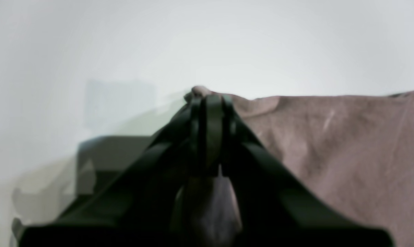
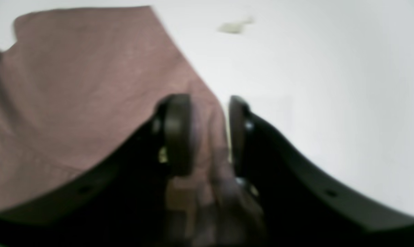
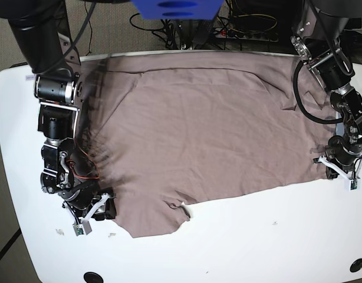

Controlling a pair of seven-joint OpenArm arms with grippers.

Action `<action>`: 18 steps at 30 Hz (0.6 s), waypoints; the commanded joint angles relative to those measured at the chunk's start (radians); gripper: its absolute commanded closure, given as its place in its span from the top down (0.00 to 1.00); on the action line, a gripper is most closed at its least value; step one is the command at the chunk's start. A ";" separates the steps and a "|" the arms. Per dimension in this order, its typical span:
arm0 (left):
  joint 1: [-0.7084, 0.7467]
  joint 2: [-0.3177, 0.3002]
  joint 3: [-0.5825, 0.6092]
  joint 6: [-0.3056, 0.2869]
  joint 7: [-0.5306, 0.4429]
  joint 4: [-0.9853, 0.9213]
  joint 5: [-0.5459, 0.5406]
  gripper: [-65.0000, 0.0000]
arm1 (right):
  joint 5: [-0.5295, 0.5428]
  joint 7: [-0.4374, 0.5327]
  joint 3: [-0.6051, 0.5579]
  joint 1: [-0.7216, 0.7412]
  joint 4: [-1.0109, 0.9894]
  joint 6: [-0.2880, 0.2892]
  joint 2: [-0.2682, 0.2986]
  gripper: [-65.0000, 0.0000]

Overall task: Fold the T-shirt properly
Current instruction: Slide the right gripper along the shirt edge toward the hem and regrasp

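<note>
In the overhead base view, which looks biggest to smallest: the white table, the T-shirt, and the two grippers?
1. White table.
2. T-shirt.
3. Right gripper and left gripper look alike, too close to rank.

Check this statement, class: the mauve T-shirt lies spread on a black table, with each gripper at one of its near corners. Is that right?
One thing is wrong: the table is white, not black, as the base view shows. The rest holds: the T-shirt lies spread on it, with the left gripper and right gripper each at a near corner.
</note>
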 commanded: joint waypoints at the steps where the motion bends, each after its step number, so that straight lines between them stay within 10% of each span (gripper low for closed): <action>1: -0.014 -0.018 -0.003 0.003 0.004 0.013 0.004 0.00 | -0.014 -0.032 0.006 0.024 0.000 -0.004 0.008 0.43; 7: -0.011 -0.018 -0.005 0.002 -0.001 0.017 -0.003 0.00 | -0.018 -0.027 0.000 0.026 -0.002 -0.001 0.001 0.48; 18: -0.011 -0.017 -0.003 0.001 0.002 0.023 -0.005 0.00 | -0.033 -0.031 0.002 0.022 0.001 0.010 0.001 0.05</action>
